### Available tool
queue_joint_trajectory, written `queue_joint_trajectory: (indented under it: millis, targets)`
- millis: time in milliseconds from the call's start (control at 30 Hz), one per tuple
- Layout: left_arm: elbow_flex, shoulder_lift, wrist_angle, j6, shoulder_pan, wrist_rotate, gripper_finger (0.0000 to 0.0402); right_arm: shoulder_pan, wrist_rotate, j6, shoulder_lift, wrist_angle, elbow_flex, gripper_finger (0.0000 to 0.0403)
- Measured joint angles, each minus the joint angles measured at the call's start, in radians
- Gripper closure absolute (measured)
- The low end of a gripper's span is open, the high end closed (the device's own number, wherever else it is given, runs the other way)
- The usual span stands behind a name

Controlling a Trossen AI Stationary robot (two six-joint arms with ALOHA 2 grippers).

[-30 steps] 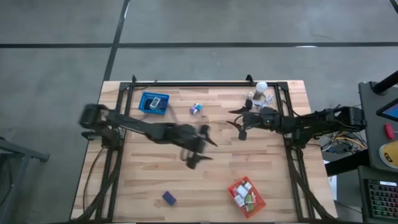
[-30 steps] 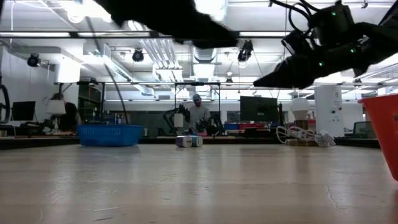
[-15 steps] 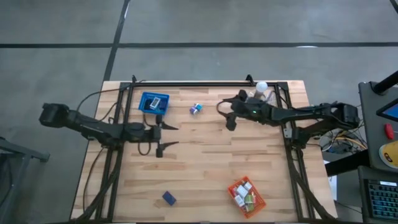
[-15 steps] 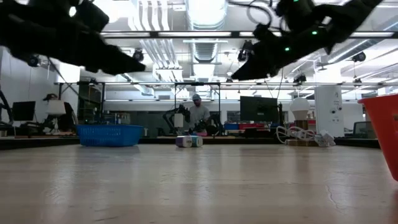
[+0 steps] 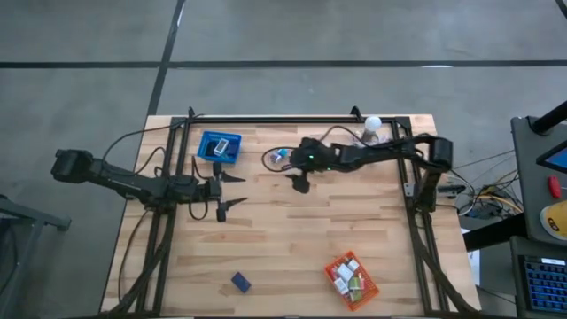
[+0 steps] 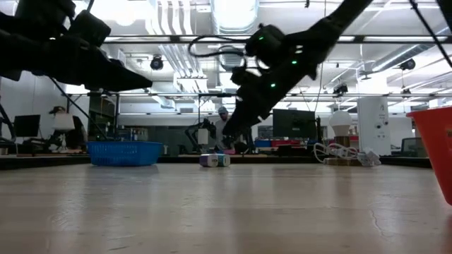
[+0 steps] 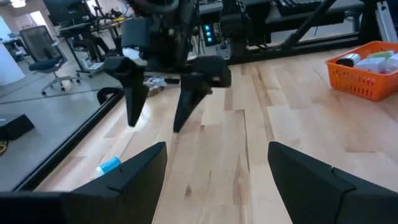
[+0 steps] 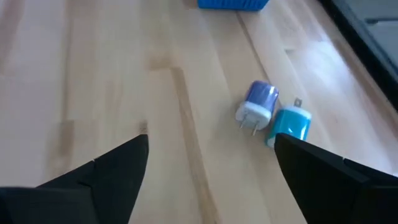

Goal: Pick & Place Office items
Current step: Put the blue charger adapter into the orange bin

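My right gripper [image 5: 296, 171] hangs spread wide, empty, near two plug adapters, one purple-blue [image 8: 258, 106], one teal [image 8: 290, 123], lying touching on the table [image 5: 301, 239]. My left gripper [image 5: 228, 190] hovers open, empty, beside the blue basket [image 5: 219, 146].

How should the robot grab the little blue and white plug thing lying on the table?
Best guess: pinch the small blue-and-white plug adapter across its rounded blue body, coming down from above. It lies on its side on the wooden table, prongs pointing sideways, with a teal plug close beside it, so one finger must slip between them. The open right gripper is near, holding nothing.
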Motion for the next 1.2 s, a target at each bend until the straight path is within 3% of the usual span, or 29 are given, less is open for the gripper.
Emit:
queue_joint_trajectory:
  millis: [233, 533, 1200]
  targets:
    - [-0.003, 0.002, 0.000, -0.021, 0.000, 0.000, 0.0120, -0.012, 0.011, -0.046, 0.120, -0.163, 0.197, 0.0050]
    - [-0.003, 0.003, -0.001, -0.028, 0.000, 0.000, 0.0120, -0.112, 0.012, -0.034, 0.201, -0.274, 0.323, 0.0051]
    - [-0.003, 0.003, 0.000, -0.025, -0.001, 0.007, 0.0120, -0.161, 0.000, -0.026, 0.317, -0.305, 0.400, 0.0058]
